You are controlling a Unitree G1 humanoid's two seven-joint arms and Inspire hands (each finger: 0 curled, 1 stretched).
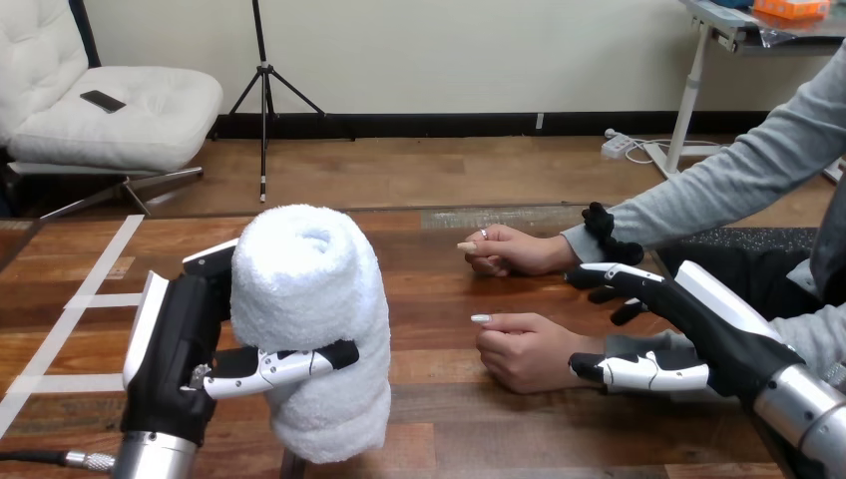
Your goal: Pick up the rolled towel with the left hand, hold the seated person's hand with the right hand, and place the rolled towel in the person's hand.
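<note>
Two of the person's hands rest toward the table's [439,424] right edge; the nearer one [529,351] lies palm down, its fingers tucked under, so the palm is hidden. The rolled towel [314,299] stands off to its left near the table's front edge. Its long axis is upright, and the left hand [175,349] is closed round it, thumb across the front. The left hand is the one to carry it rightward. The right hand [718,329] sits at that nearer hand's wrist — it is open and has not closed on it.
</note>
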